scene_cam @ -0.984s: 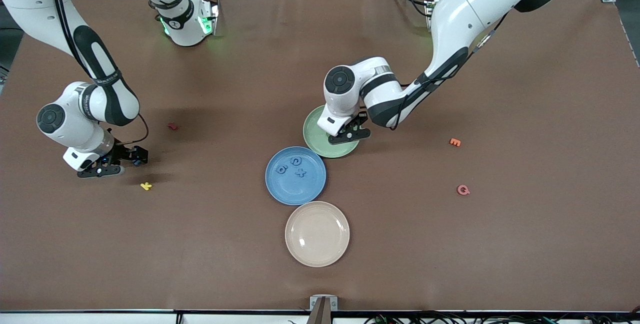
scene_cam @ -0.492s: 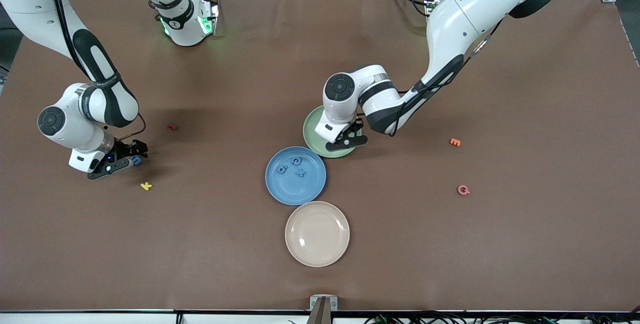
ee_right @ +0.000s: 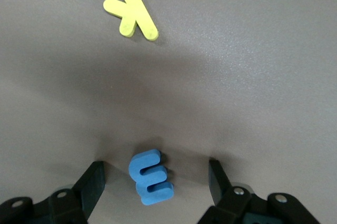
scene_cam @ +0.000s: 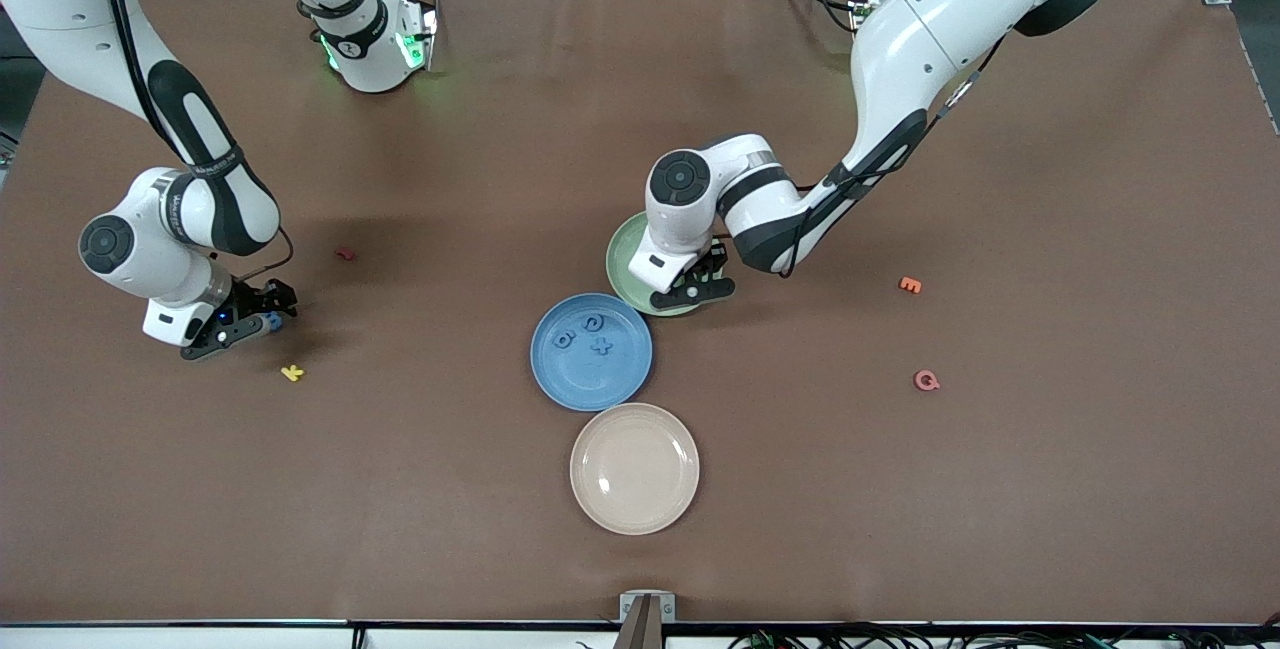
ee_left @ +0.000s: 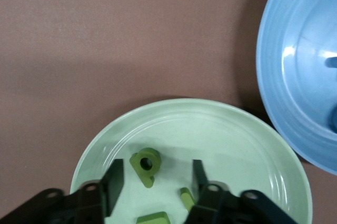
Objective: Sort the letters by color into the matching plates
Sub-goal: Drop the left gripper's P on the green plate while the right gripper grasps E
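Note:
My left gripper (scene_cam: 697,286) hangs low over the pale green plate (scene_cam: 625,264), open. In the left wrist view a green letter (ee_left: 145,165) lies loose on the green plate (ee_left: 221,140) between the spread fingers of the left gripper (ee_left: 156,179), with two more green pieces (ee_left: 185,197) beside it. The blue plate (scene_cam: 560,384) touches the green one and holds three blue letters (scene_cam: 593,323). Toward the right arm's end, my right gripper (scene_cam: 247,324) stands open at the table around a blue letter (ee_right: 151,176), which touches neither finger.
A cream plate (scene_cam: 634,469) lies nearer the front camera than the blue one. A yellow letter (scene_cam: 292,372) sits just by the right gripper and a red one (scene_cam: 345,253) farther off. Orange (scene_cam: 910,284) and pink (scene_cam: 927,381) letters lie toward the left arm's end.
The left gripper has opened and let a green letter go onto the green plate. The right gripper has settled lower around the blue letter, its fingers drawing in slightly.

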